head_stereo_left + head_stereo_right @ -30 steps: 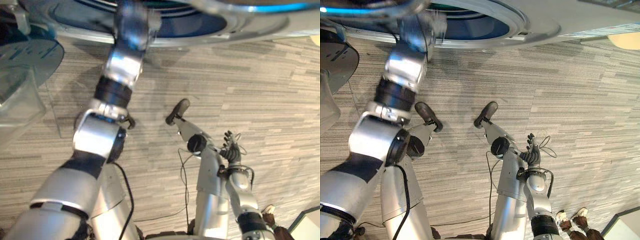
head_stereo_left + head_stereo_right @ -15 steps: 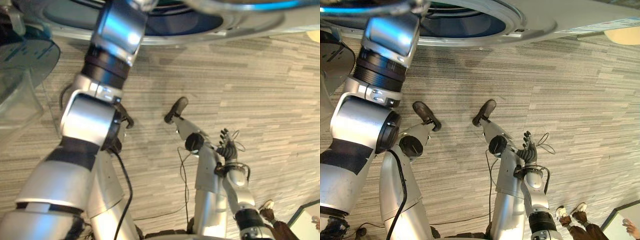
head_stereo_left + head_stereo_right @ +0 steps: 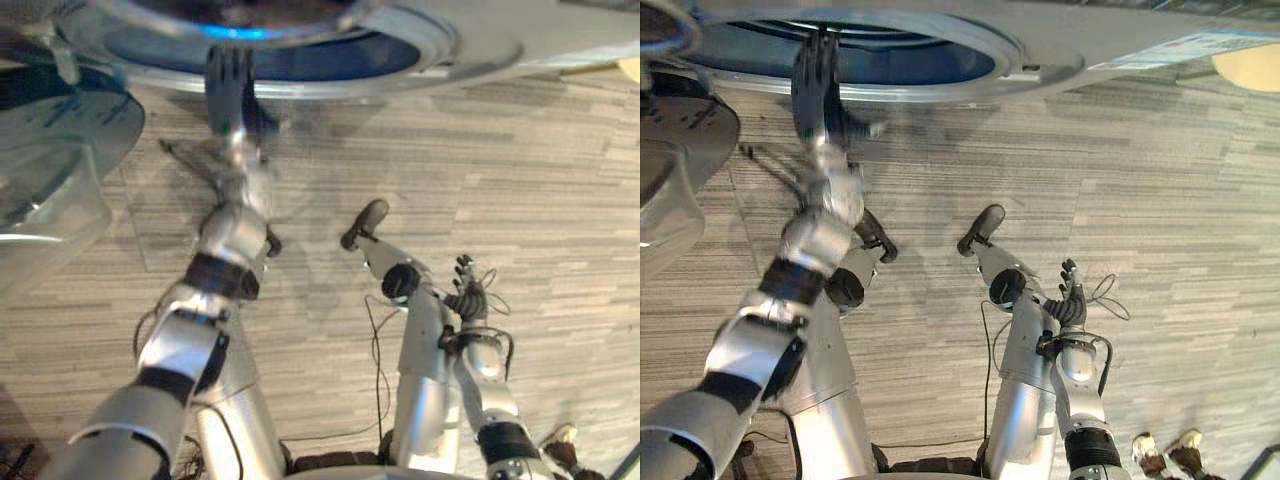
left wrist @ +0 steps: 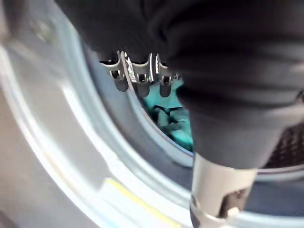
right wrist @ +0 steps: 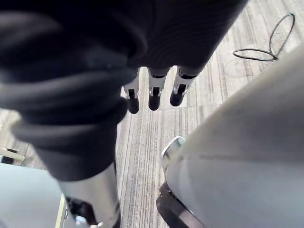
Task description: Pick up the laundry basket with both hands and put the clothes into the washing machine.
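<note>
The washing machine's round opening (image 3: 440, 45) spans the top of the eye views, its dark drum behind the silver rim. My left hand (image 3: 232, 95) is raised just in front of that rim, fingers straight and holding nothing. Past its fingers (image 4: 137, 83) in the left wrist view, teal clothes (image 4: 175, 124) lie inside the drum. My right hand (image 3: 467, 297) hangs low at my right side, open and empty. Its straight fingers (image 5: 153, 95) point at the floor.
The washer's glass door (image 3: 60, 130) stands swung open at the left. Striped grey carpet (image 3: 540, 180) stretches in front of the machine. A person's shoes (image 3: 1165, 455) show at the lower right. A beige rounded object (image 3: 1245, 65) sits at the upper right.
My left arm has pulled back out of the washer opening; the hand, hidden inside before, now shows in front of the rim. The right hand has stayed at my side.
</note>
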Tool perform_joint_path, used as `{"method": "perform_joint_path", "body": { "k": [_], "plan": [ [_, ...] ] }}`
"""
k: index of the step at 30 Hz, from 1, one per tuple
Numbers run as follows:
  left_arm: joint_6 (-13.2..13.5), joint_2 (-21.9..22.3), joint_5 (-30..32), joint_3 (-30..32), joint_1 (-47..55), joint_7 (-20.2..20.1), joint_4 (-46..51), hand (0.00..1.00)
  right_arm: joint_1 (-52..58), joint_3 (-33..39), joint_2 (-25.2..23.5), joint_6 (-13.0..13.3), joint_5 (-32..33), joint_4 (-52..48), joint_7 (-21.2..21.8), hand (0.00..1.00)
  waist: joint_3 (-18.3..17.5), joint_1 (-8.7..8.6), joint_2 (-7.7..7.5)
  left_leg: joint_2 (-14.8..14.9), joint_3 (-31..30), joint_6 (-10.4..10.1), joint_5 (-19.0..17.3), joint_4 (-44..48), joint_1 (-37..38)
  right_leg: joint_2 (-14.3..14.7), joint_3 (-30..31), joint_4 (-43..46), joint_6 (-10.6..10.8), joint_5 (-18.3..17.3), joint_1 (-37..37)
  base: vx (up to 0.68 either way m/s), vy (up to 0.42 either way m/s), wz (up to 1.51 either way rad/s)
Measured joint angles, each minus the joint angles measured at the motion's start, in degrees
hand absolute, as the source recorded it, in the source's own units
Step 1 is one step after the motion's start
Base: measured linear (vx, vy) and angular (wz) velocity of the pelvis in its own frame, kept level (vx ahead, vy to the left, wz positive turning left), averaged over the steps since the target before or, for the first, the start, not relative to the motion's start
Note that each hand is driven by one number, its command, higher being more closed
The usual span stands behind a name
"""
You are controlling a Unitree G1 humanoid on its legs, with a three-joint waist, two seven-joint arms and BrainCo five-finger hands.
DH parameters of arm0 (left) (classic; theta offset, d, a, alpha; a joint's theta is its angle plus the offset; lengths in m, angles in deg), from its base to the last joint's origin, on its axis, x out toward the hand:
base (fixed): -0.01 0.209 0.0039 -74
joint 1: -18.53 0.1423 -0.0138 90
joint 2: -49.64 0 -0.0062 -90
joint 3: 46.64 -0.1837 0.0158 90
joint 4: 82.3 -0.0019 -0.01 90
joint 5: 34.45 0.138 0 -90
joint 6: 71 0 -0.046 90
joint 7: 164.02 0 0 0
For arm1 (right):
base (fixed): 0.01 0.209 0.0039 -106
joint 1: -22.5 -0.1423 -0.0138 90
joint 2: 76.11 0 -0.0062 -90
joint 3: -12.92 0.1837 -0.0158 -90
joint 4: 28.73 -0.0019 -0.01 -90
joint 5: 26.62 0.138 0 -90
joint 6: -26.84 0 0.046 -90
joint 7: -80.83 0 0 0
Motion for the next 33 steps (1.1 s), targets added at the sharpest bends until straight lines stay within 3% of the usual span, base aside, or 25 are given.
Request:
{"method": "perform_joint_path", "body": {
  "k": [3,7,9,12,13,14,17,20,22,23,27,33],
  "plan": [
    [-0.04,0.13,1.45,2.09,9.94,1.34,5.12,0.00,1.02,-0.29,0.16,0.33,0.00,2.08,-0.17,0.00,-0.04,1.17,0.25,-0.46,-0.24,-0.50,0.25,-0.68,3.54,-0.49,-0.05,0.99,0.06,-1.52,3.08,-0.03,-0.066,0.25],
    [2.36,3.23,2.02,2.82,27.06,1.74,11.12,0.00,1.30,-0.88,1.35,-0.95,-0.45,8.01,-0.02,0.00,-1.51,2.39,3.09,-2.59,-0.48,-1.65,-0.04,-3.05,13.11,-1.74,0.20,1.81,1.51,-4.27,11.82,-0.05,-0.065,0.32],
    [4.52,6.68,2.37,2.39,36.74,-0.21,11.46,0.00,1.15,-2.14,2.44,-2.30,-2.15,12.34,-0.08,0.00,-3.51,3.03,5.32,-4.47,-0.18,-2.43,0.38,-7.14,20.87,-1.66,-0.04,-0.81,2.16,-4.52,19.04,-0.04,-0.064,0.26],
    [7.88,10.58,2.17,1.57,46.04,-4.22,11.48,0.00,3.19,-4.55,2.47,-4.37,-2.89,15.59,1.47,0.00,-7.03,4.44,6.96,-8.33,-0.32,-4.68,2.55,-16.20,31.61,-1.36,-1.19,-6.43,3.75,-3.52,28.61,0.02,-0.070,0.22],
    [8.13,10.88,2.06,1.59,46.96,-4.54,11.47,0.00,3.54,-4.98,2.32,-4.61,-3.00,15.72,1.58,0.00,-7.45,4.37,6.92,-8.65,-0.42,-4.82,2.78,-17.12,32.51,-1.38,-1.53,-6.94,3.84,-3.49,29.58,0.11,-0.123,0.36],
    [9.44,11.82,0.37,1.33,49.59,-6.55,10.85,0.00,5.34,-5.65,1.22,-5.09,-3.71,16.29,2.50,0.00,-9.55,4.24,7.02,-10.13,-1.50,-5.79,3.74,-21.02,36.46,-1.19,-3.27,-9.26,4.08,-3.47,33.84,0.15,-0.133,0.49],
    [12.14,13.05,-5.58,0.74,52.67,-11.22,5.71,0.00,8.88,-5.72,-0.59,-5.98,-4.51,19.91,3.01,0.00,-15.50,4.20,6.58,-12.61,-3.61,-6.16,7.00,-29.46,45.15,-0.67,-7.62,-14.85,5.07,-3.89,43.40,0.17,-0.125,0.56],
    [13.00,13.32,-10.73,0.73,53.60,-14.46,-0.20,0.00,9.11,-3.01,-0.45,-7.44,-4.50,26.18,3.66,0.00,-19.17,4.09,6.55,-12.29,-6.40,-6.35,6.29,-22.57,49.44,-0.83,-9.82,-19.03,4.62,-1.91,48.65,0.19,-0.053,0.30],
    [13.50,14.48,-13.11,2.03,53.65,-15.64,-4.40,0.00,9.58,0.01,0.13,-8.10,-4.32,27.56,3.66,0.00,-20.14,3.70,7.38,-12.56,-9.77,-9.16,4.80,-22.77,53.72,-1.02,-10.36,-20.45,6.24,-0.39,51.40,0.10,0.103,0.19],
    [13.41,15.70,-15.49,3.68,53.55,-15.78,-6.78,0.00,9.49,1.62,0.90,-8.75,-4.63,28.30,4.02,0.00,-20.87,2.50,8.41,-13.53,-12.43,-10.08,4.13,-23.58,54.92,-0.65,-11.25,-22.07,7.39,0.64,53.54,0.06,0.172,0.27],
    [13.29,15.70,-18.49,4.82,54.92,-16.13,-7.73,0.00,9.22,2.90,0.42,-9.35,-4.75,29.69,5.15,0.00,-21.33,1.58,8.25,-15.81,-15.34,-11.18,3.37,-28.25,59.48,-0.66,-12.73,-25.72,8.10,3.59,58.03,0.04,0.172,0.18],
    [13.03,15.65,-19.81,4.17,54.46,-17.38,-7.91,0.00,8.72,6.71,-0.49,-10.83,-5.54,29.95,4.96,0.00,-21.52,0.73,8.10,-19.76,-15.48,-9.10,1.75,-32.91,61.57,-4.06,-12.53,-26.47,8.22,7.56,57.87,-0.05,0.191,0.08]
  ]
}}
